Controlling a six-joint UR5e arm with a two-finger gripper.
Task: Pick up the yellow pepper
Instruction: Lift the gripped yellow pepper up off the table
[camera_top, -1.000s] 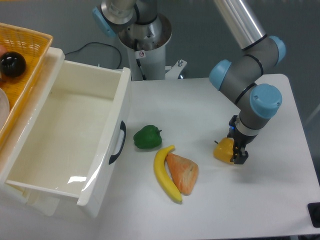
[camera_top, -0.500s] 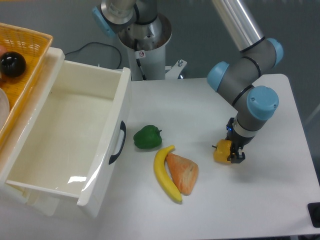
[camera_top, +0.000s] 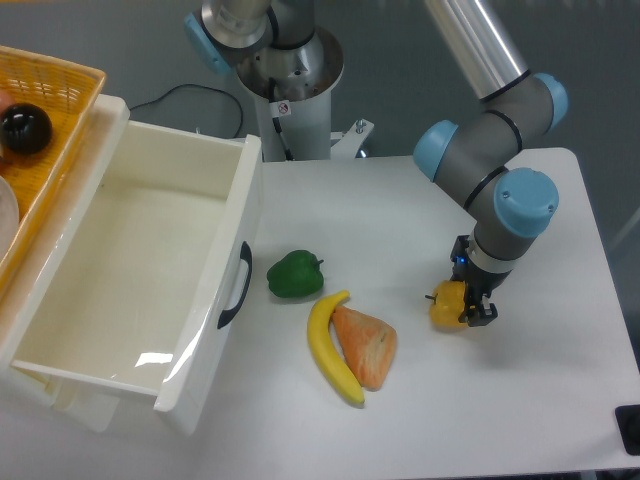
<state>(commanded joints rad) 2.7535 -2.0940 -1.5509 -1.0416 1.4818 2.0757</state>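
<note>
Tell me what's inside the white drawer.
The white drawer looks bare inside: only its white floor with a glare patch shows. Its near front corner is hidden behind the front panel, so that corner cannot be checked.

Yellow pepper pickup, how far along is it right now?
Reaching looks done: the hand is down at the yellow pepper, its fingers appearing closed around it. The grasp is in hand. Whether the pepper has left the table I cannot tell; it sits very low. Lifting it clear is left. The green pepper and banana lie untouched.
</note>
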